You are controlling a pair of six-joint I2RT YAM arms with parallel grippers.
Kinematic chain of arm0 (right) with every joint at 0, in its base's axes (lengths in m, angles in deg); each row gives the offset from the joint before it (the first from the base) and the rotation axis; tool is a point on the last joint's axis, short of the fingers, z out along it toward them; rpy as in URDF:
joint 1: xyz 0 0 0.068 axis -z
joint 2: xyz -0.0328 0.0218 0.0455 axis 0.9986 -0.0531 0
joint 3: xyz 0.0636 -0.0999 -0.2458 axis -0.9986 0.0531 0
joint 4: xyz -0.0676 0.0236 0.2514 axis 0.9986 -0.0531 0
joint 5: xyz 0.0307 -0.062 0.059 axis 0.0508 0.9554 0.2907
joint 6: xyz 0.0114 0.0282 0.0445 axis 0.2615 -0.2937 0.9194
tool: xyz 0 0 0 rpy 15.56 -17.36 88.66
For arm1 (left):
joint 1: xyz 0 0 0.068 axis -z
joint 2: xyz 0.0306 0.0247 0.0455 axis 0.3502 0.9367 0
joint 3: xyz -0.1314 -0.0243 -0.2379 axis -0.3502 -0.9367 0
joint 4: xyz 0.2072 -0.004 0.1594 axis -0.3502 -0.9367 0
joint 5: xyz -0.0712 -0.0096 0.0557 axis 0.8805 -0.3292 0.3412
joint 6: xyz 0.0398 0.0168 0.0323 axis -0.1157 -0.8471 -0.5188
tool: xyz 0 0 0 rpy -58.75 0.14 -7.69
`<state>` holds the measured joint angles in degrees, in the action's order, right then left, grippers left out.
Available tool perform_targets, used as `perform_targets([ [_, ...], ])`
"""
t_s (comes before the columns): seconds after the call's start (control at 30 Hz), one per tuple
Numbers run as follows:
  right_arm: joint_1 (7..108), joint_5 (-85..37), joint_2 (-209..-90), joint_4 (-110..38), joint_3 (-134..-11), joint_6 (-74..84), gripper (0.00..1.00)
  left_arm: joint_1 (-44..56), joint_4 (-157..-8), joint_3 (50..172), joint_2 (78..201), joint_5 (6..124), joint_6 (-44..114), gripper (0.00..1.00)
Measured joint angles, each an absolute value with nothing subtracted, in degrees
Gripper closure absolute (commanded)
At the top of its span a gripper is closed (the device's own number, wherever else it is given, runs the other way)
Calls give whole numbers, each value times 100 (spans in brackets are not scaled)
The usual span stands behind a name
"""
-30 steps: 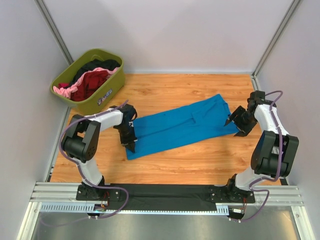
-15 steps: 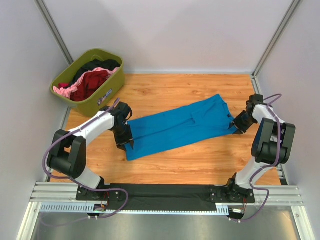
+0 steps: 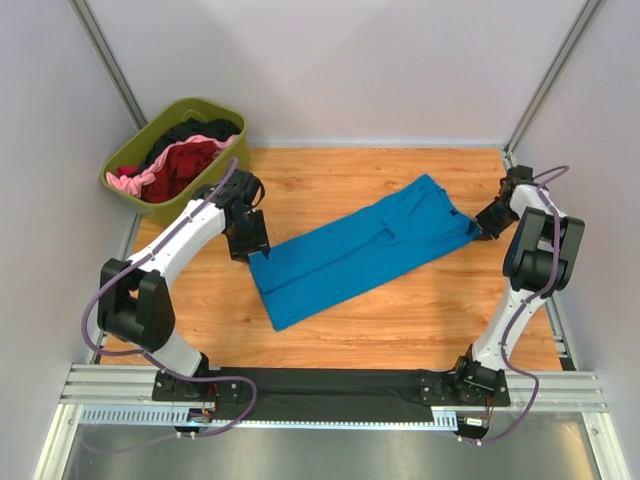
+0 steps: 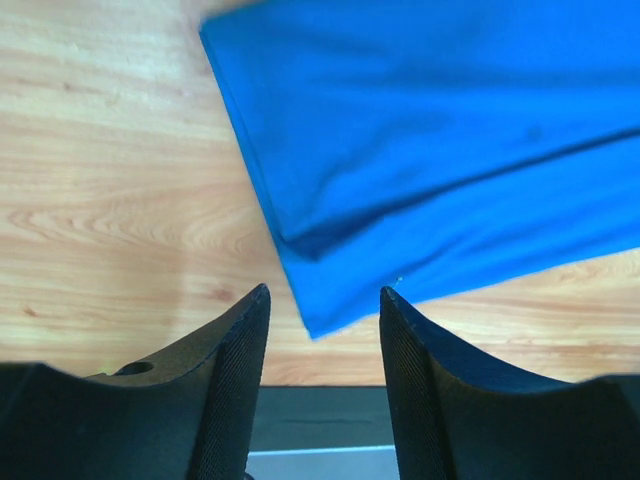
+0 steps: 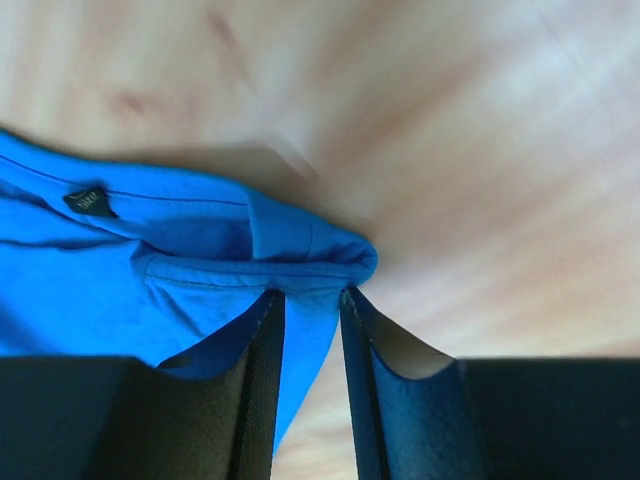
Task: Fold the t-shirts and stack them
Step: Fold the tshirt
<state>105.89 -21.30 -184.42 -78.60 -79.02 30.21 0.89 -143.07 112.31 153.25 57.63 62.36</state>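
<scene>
A bright blue t-shirt point(image 3: 360, 250), folded into a long strip, lies slantwise across the wooden table. My left gripper point(image 3: 252, 243) hovers over its left end, open, nothing between its fingers; in the left wrist view the left gripper point(image 4: 325, 300) frames the corner of the blue cloth point(image 4: 430, 150) below. My right gripper point(image 3: 481, 228) is at the strip's far right end. In the right wrist view the right gripper point(image 5: 312, 298) is shut on a bunched fold of the blue t-shirt point(image 5: 150, 270). More t-shirts, dark red point(image 3: 185, 165), pink point(image 3: 140, 182) and black point(image 3: 200, 130), are heaped in the tub.
The olive-green tub point(image 3: 205, 195) stands at the table's far left corner, close behind my left arm. Grey walls close in the table on three sides. A black strip and metal rail point(image 3: 330, 390) run along the near edge.
The left gripper opened, let go of the shirt's left end and rose toward the tub. The right gripper closed on the right end and pulled it back-right, swinging the strip steeper.
</scene>
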Motion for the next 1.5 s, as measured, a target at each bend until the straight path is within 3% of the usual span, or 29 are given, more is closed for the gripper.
perform_targets([
  [0.33,10574,-3338,-20786,-7471,-11443,2932,63,-488,-13763,11790,16755,5595,5458,42],
  [0.43,10539,-3644,-21050,-7512,-11830,2824,59,-508,-13638,11727,17072,5697,5174,41],
  [0.83,10509,-4036,-18606,-7523,-8774,2851,45,-453,-13065,11209,17107,7369,4409,38],
  [1.17,10498,-4241,-17138,-7709,-7705,2750,43,-410,-12952,10649,17100,7874,4133,43],
  [1.4,10495,-4322,-16681,-7938,-7288,2632,43,-407,-12884,10553,17096,7981,4114,52],
  [1.5,10495,-4322,-16591,-7973,-7174,2588,43,-397,-12853,10516,17096,8016,4114,62],
])
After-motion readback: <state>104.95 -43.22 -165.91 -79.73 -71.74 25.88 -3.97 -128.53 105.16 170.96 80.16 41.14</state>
